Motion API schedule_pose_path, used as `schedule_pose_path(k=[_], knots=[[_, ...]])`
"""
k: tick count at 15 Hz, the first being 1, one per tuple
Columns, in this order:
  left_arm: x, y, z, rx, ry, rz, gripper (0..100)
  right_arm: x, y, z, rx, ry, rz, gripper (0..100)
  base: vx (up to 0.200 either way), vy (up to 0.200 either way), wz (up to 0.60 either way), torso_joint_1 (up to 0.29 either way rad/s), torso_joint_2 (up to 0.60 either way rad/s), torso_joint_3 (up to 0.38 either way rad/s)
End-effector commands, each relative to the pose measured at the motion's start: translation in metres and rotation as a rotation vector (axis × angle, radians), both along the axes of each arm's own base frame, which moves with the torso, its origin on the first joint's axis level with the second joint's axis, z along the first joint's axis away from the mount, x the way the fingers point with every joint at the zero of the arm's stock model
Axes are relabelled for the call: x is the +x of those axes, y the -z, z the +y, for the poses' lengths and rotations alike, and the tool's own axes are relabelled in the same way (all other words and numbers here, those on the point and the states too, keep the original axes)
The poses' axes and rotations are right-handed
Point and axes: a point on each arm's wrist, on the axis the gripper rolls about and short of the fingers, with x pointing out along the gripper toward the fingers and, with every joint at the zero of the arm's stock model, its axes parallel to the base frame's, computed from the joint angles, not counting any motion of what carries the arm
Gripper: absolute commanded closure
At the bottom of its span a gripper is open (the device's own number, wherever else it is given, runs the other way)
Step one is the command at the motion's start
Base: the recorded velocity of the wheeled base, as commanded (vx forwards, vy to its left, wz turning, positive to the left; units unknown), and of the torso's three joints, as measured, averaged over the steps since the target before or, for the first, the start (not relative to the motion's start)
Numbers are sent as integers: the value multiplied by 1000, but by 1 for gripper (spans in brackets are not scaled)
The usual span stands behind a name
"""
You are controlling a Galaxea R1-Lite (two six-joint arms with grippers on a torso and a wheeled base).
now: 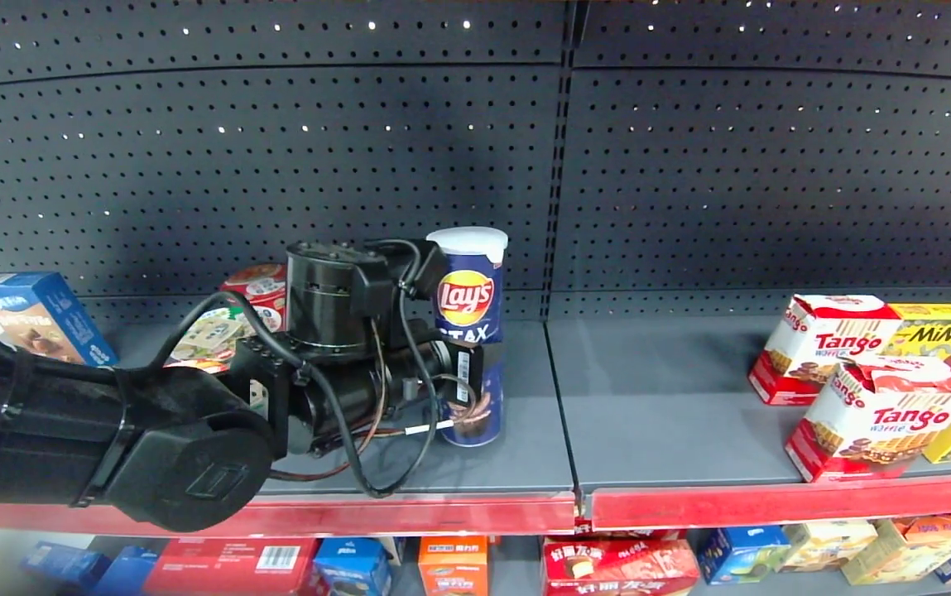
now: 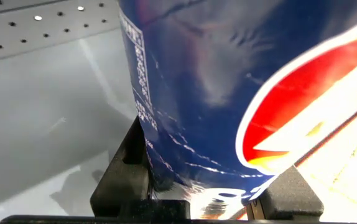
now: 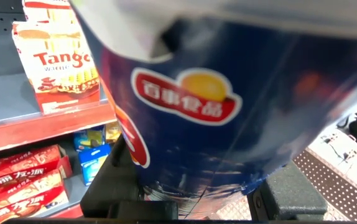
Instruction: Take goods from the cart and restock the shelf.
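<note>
Left tool [image 2: 206, 199] clamps one blue chips can [image 1: 467, 302] standing upright on the shelf [image 1: 657, 414]; right tool [image 3: 197, 193] clamps a second chips can [image 3: 228, 93].

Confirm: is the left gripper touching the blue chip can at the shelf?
Touching. In the left wrist view, the left gripper has both fingers pressed against the chip can, with no gap on either side.

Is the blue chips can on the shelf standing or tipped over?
Upright: the blue chips can stands on its base on the shelf, white lid on top, between the fingers of the left gripper.
</note>
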Motion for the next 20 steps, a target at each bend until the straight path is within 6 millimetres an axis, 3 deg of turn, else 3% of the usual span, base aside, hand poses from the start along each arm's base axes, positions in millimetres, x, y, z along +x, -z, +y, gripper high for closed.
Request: schedule_pose_path(k=[1, 4, 7, 11, 20], knots=[[-4, 0, -1, 1, 8, 3, 100, -5, 1, 2, -3, 0, -5, 100, 0, 0, 0, 0, 0, 0], [-4, 3, 0, 7, 6, 12, 100, -7, 2, 4, -3, -2, -6, 100, 0, 0, 0, 0, 0, 0], [-10, 18, 4, 43, 9, 56, 100, -7, 2, 4, -3, -2, -5, 100, 0, 0, 0, 0, 0, 0], [-7, 20, 4, 44, 4, 59, 100, -7, 3, 3, -1, -2, -2, 100, 0, 0, 0, 0, 0, 0], [15, 24, -13, 35, 10, 45, 100, -6, 2, 3, 1, -8, 2, 100, 0, 0, 0, 0, 0, 0]])
